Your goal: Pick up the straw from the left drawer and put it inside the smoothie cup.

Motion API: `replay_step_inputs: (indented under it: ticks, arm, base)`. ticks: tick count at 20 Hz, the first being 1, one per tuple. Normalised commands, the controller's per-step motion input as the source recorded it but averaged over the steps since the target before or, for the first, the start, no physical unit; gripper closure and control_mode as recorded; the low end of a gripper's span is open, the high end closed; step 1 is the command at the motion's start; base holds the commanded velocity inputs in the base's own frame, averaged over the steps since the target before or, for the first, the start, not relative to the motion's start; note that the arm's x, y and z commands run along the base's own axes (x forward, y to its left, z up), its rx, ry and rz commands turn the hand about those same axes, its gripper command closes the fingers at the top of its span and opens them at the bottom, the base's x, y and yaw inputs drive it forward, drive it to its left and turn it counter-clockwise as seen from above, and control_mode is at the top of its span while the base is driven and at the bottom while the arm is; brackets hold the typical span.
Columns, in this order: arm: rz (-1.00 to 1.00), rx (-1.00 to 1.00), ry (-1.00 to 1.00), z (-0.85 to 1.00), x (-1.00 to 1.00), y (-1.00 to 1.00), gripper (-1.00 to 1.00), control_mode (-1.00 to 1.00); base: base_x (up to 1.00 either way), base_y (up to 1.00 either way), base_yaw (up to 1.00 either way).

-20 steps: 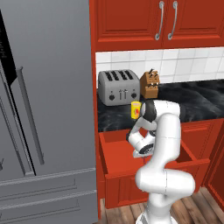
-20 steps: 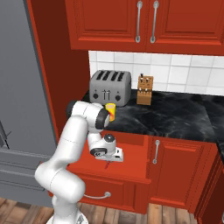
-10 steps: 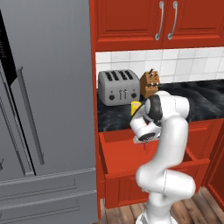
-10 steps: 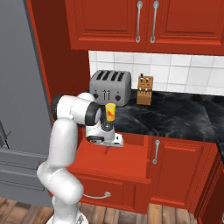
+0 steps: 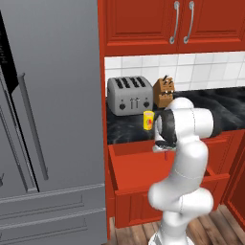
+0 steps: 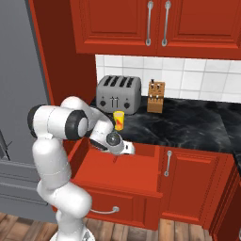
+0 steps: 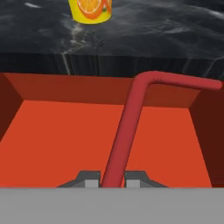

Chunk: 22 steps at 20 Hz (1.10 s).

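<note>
Holding the straw (image 7: 127, 122) pinched in my claw (image 7: 113, 178) above the open left drawer (image 7: 61, 140) — pickup looks done. Left: carry it to the smoothie cup (image 5: 149, 119) near the counter's (image 6: 188, 124) front edge — and drop it in.

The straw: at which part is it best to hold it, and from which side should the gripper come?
Grip the straw low on its long straight shaft, away from the bent end, jaws closing across its thin width from either side. That is how the gripper holds it now, above the left drawer, leaving the length free to enter the smoothie cup.
</note>
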Motion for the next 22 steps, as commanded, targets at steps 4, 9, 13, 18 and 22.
replay_step_inputs:
  ticks: [4,9,13,18,22]
  arm:
    - [0.00,0.00,-0.12,0.86,-0.16,-0.27,1.00,-1.00]
    - [0.03,0.00,-0.10,0.98,0.00,-0.19,1.00,-1.00]
    - [0.10,0.00,-0.04,0.90,0.00,-0.13,1.00,-1.00]
    - [0.14,0.00,-0.07,0.50,0.00,-0.03,1.00,-1.00]
    - [0.14,0.00,-0.07,0.45,0.00,0.00,1.00,-1.00]
  base:
    - [0.00,0.00,0.00]
    - [0.00,0.00,0.00]
    - [0.00,0.00,0.00]
    - [0.00,0.00,0.00]
    - [0.00,0.00,0.00]
